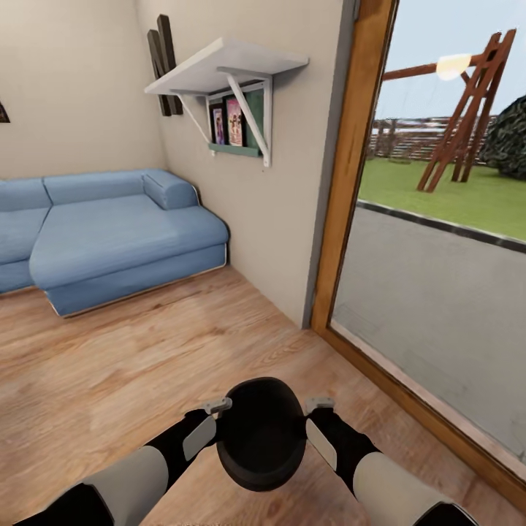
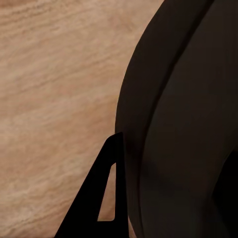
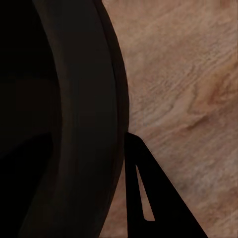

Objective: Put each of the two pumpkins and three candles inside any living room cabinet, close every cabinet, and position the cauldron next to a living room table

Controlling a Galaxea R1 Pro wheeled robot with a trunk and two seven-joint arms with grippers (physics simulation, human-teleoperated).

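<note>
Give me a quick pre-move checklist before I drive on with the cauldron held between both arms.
1. Cauldron sits between both grippers: ok, left gripper and right gripper flank its sides.
2. Finger contact: ok as far as seen; a left finger and a right finger lie along the pot's wall.
3. Jaw state, open or shut: cannot tell.
4. Cauldron off the wooden floor: cannot tell from these views.
5. Coffee table in sight as goal: not ok; ahead are the blue sofa, wall shelf and glass door.
6. Path ahead: ok, floor open toward the sofa.
</note>
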